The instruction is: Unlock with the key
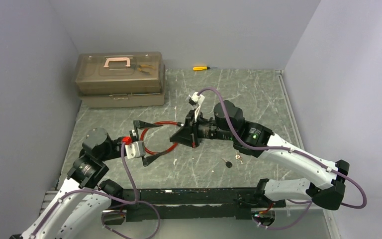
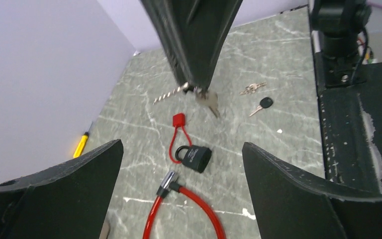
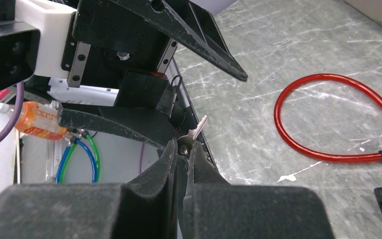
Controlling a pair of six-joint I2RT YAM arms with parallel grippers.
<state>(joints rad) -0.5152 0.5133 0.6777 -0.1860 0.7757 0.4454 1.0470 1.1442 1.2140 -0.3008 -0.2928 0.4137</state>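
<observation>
The key (image 3: 197,128) was held clamped in the right jaws above the tabletop (image 2: 288,144), the padlock (image 2: 195,158) being left lying ahead of the wide-spread left jaws.

One black padlock (image 2: 195,158) and one red tag loop (image 2: 178,120) are on the bench (image 1: 248,99), along with one red cable lock (image 2: 199,199). Keys come in three lots: one silver key (image 2: 210,103), one black-headed key (image 2: 263,104), and one small bunch (image 2: 252,88), its count unclear. There is one yellow screwdriver (image 1: 201,67) and one toolbox (image 1: 120,79).
</observation>
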